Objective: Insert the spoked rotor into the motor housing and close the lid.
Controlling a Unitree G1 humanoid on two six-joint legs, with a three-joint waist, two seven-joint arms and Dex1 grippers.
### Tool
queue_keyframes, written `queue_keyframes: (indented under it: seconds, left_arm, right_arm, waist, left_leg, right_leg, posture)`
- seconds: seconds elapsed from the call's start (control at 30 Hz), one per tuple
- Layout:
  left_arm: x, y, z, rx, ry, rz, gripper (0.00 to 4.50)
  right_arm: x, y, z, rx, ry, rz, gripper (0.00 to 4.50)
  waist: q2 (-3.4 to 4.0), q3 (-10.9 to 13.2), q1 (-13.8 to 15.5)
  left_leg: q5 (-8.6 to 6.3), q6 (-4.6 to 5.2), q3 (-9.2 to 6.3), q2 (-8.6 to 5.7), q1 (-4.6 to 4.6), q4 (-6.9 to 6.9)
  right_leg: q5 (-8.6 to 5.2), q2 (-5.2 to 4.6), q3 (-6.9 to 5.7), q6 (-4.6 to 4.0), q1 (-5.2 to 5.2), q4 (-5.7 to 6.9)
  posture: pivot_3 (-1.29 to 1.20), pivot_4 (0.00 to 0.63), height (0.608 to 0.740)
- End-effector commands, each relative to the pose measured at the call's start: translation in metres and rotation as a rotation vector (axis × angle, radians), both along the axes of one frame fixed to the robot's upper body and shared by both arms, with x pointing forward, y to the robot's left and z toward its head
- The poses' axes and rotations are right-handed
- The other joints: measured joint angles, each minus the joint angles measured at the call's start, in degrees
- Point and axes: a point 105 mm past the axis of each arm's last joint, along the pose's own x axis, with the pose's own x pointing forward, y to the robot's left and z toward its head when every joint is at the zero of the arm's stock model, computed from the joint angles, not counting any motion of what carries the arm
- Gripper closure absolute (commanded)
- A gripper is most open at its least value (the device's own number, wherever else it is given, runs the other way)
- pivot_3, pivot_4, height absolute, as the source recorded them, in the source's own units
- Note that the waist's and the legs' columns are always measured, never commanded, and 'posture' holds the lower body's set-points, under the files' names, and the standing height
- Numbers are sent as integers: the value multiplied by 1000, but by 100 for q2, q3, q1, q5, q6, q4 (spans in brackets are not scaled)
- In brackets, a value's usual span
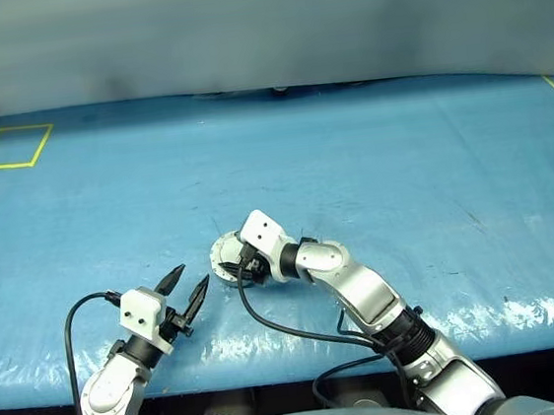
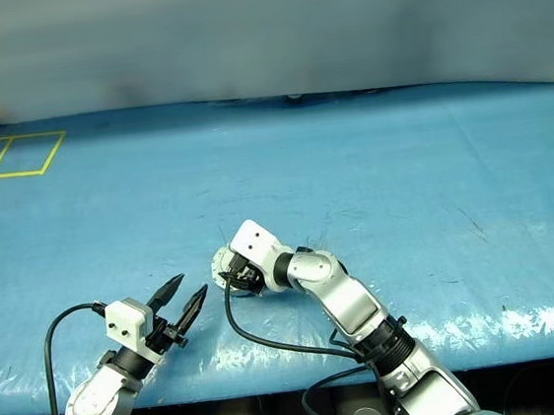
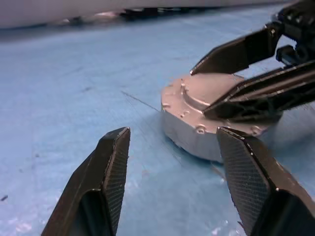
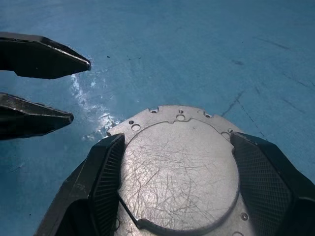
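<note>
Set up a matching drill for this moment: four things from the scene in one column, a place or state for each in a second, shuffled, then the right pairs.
Things:
1. left gripper
2. right gripper
3. motor housing
4. yellow tape lines

Places or states:
A. far corner of the blue table cover, on the robot's left
B. jaws apart, nothing between them
C. lid shut, smooth silver face up
D. jaws standing on either side of the lid

Pairs: 1-B, 2-D, 3-C, 4-A
</note>
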Motion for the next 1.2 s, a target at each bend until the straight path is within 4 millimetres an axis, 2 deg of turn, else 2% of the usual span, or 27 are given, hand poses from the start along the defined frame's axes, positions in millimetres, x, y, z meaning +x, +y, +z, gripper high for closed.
queue_keyframes:
  seconds: [0.03,0.17,0.2,0.47,0.67,0.77,0.97,1.2]
  left_arm:
    - [6,2,0,25,-14,-28,3031]
    - [16,-3,-9,55,1,-66,4345]
    - [18,-4,-11,62,4,-74,4467]
    - [36,-10,-14,61,-13,-99,4467]
    - [47,-15,-3,9,-55,-111,4467]
    - [48,-16,-1,-11,-54,-111,4467]
    - [45,-29,0,-12,-18,-202,4467]
    - [48,-37,13,-32,-44,-211,4467]
  right_arm:
    - [-4,-16,-39,-108,121,-53,1424]
    - [-3,-16,-39,-109,116,-59,1424]
    - [-3,-16,-39,-108,115,-60,1424]
    - [-3,-17,-39,-106,114,-69,1424]
    - [-4,-18,-40,-107,116,-74,1424]
    - [-4,-19,-40,-106,118,-76,1424]
    - [-5,-17,-40,-106,119,-71,1424]
    - [-5,-17,-40,-106,117,-69,1424]
  waist:
    - [-1,-1,-3]
    - [1,-1,0]
    - [0,-2,-1]
    - [-2,-5,-5]
    - [-4,-6,16]
    - [-5,-8,12]
    - [-5,-8,13]
    - [-4,-9,33]
  left_leg:
    - [0,0,0,0,0,0]
    - [0,-1,-1,1,0,1]
    - [1,-1,-2,0,2,2]
    - [2,-2,-2,1,3,6]
    - [3,-1,-5,-1,3,12]
    - [3,-1,-4,-2,3,13]
    - [3,-1,-5,-2,3,13]
    - [4,0,-6,-4,5,14]
  right_leg:
    - [1,1,0,0,0,0]
    - [1,2,0,0,2,2]
    - [2,2,-1,1,2,3]
    - [4,4,0,2,8,10]
    - [6,3,-1,5,8,11]
    - [7,2,0,6,16,10]
    - [8,2,0,6,20,11]
    - [8,2,0,7,23,10]
  posture:
    - [0,150,740]
    - [0,150,740]
    - [0,150,740]
    - [0,150,740]
    - [0,150,740]
    - [0,150,740]
    - [0,150,740]
    - [0,150,740]
